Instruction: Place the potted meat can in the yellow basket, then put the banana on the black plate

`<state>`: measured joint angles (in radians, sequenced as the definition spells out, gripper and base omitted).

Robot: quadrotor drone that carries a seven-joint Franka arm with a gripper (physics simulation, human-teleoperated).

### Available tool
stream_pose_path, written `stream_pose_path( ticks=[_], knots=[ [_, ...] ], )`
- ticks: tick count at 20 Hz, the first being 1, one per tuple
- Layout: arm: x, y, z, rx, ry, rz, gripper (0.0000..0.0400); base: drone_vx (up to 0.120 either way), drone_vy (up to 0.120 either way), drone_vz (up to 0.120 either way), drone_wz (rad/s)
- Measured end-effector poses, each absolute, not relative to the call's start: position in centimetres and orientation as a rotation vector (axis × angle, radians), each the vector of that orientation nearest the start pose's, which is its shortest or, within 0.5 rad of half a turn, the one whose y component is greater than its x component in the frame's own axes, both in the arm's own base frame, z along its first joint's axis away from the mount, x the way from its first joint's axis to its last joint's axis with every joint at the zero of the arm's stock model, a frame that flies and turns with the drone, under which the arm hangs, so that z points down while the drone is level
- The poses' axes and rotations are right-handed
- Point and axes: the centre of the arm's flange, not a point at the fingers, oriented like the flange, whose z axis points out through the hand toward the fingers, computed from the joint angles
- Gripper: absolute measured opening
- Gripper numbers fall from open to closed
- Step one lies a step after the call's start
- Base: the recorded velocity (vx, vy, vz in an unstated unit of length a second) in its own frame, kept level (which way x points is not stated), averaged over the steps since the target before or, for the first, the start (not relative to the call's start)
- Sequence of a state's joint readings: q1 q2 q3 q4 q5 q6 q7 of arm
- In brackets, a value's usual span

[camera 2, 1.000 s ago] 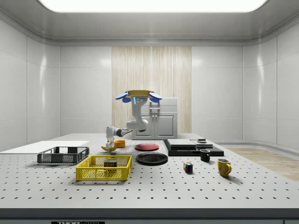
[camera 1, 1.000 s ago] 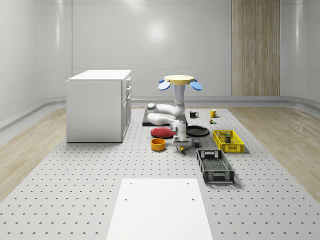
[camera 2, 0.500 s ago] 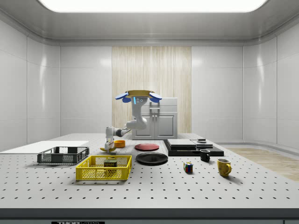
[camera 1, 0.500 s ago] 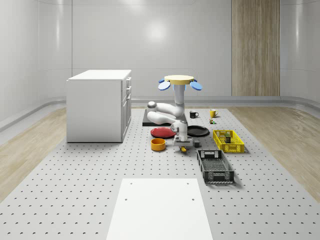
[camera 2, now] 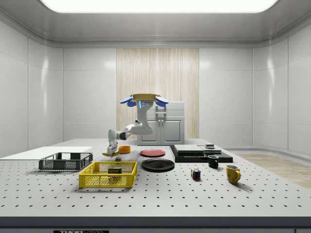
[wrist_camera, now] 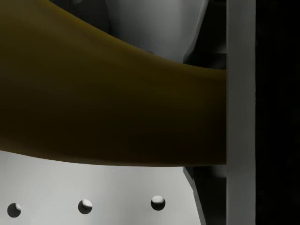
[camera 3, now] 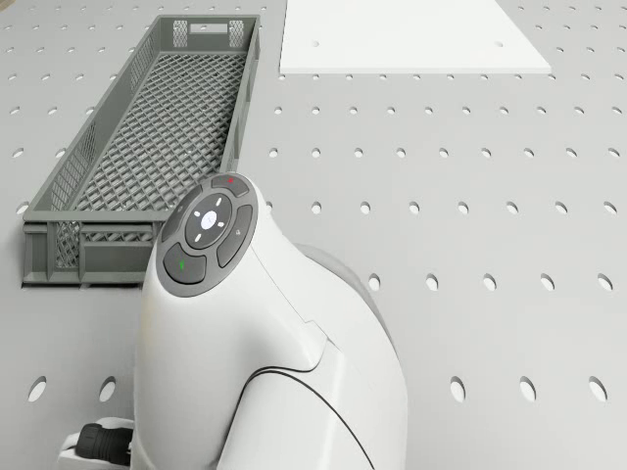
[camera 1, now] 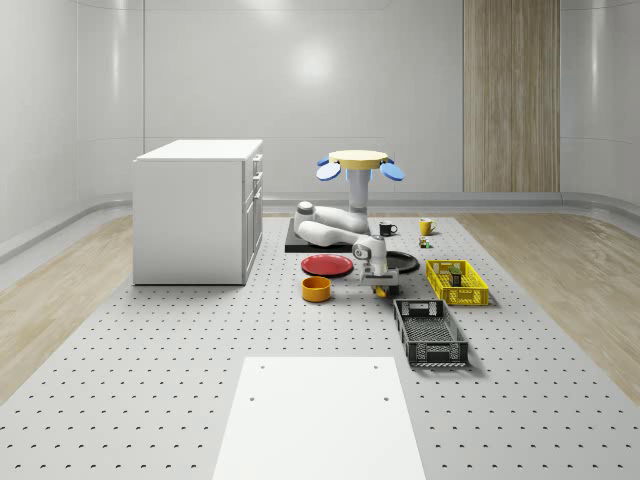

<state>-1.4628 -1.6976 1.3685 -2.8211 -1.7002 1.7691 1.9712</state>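
The potted meat can (camera 2: 115,169) already sits in the yellow basket (camera 1: 457,282), so the second step is in hand: carrying the banana (wrist_camera: 112,112) to the black plate (camera 2: 158,164). The gripper (camera 1: 380,288) pinches the banana, which the wrist view shows pressed against a finger (wrist_camera: 240,93). In the side view the fruit (camera 2: 111,154) hangs clear of the perforated tabletop (camera 1: 150,340), above the gap between the grey crate (camera 1: 430,332) and the orange bowl (camera 1: 316,289). The drone (camera 1: 360,160) hovers farther back, with the arm (camera 3: 245,352) reaching forward and down.

Next, I judge, the arm must swing the banana back towards the black plate, which lies between the red plate (camera 1: 327,265) and the yellow basket, then lower it and let go.

The arm hides part of the black plate in the whole-scene view. The gripper's second finger is cut off in the wrist view, and the left end of the banana runs out of frame there.
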Motion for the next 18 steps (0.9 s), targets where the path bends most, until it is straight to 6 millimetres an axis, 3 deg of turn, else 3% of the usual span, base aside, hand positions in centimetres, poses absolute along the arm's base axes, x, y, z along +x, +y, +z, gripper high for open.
stream_pose_path(
  ticks=[7, 18],
  knots=[
    [31.5, -2.4, 49.1, 0.001, -0.004, 0.780, 0.0201, -0.011, 0.023, 0.120, 0.000],
    [31.7, -0.2, 48.7, -0.005, 0.003, 0.760, 0.0201, -0.120, 0.120, 0.004, 0.000]
  ],
)
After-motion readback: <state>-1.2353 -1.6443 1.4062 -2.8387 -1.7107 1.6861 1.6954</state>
